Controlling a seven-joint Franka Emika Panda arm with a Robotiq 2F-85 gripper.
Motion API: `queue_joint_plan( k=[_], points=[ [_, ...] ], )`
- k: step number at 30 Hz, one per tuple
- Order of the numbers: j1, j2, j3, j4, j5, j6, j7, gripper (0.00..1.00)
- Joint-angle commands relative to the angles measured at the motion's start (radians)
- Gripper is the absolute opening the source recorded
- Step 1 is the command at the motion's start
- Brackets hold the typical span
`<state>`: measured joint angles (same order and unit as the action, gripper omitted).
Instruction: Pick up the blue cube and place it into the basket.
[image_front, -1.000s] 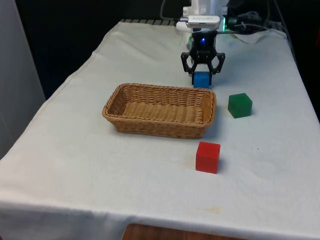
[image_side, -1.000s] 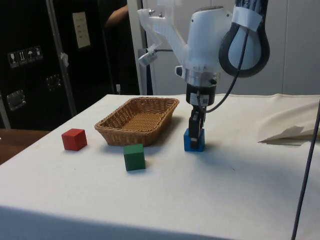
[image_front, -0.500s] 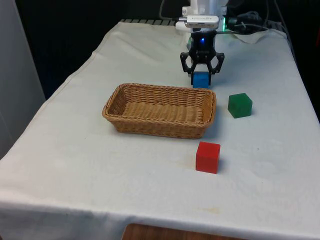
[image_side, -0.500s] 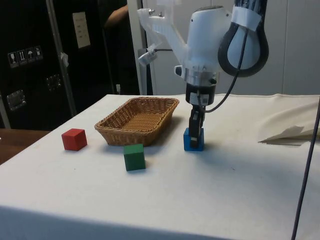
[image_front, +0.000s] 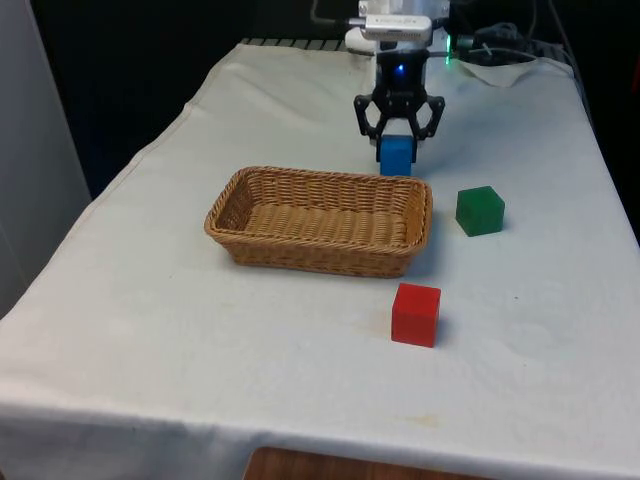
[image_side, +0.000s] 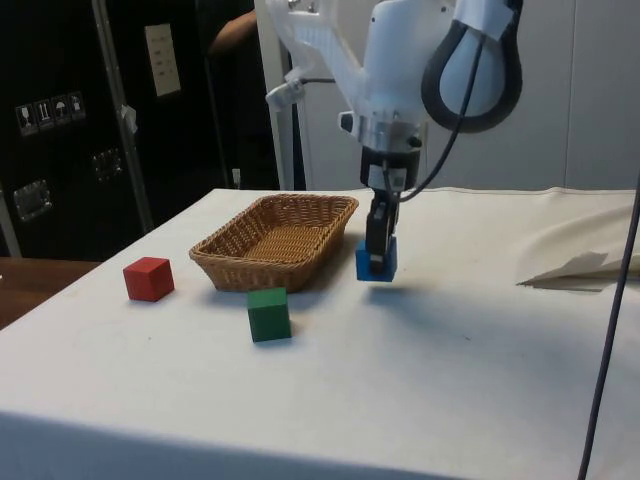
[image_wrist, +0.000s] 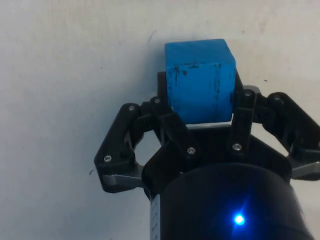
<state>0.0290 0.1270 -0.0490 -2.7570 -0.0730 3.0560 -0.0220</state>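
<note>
White-clothed table (image_front: 250, 380): jaws clamped on cube (image_front: 396, 155), which hangs just clear of the cloth beside basket (image_front: 320, 218), presumably raised to clear the rim. Green and red cubes sit apart.

The white arm (image_side: 400, 60) is reaching down with its wrist pointing straight at the table. The gripper (image_front: 397, 150) is hanging above the cloth, its fingers (image_wrist: 243, 107) clamping a blue cube (image_side: 375, 262).
</note>
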Motion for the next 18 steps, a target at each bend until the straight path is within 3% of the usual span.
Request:
queue_joint_plan(
  k=[1, 18],
  points=[
    [-0.002, -0.008, -0.001, 0.003, -0.001, -0.017, -0.003, 0.0],
    [-0.002, -0.099, -0.012, 0.06, 0.002, -0.17, -0.014, 0.0]
  ],
)
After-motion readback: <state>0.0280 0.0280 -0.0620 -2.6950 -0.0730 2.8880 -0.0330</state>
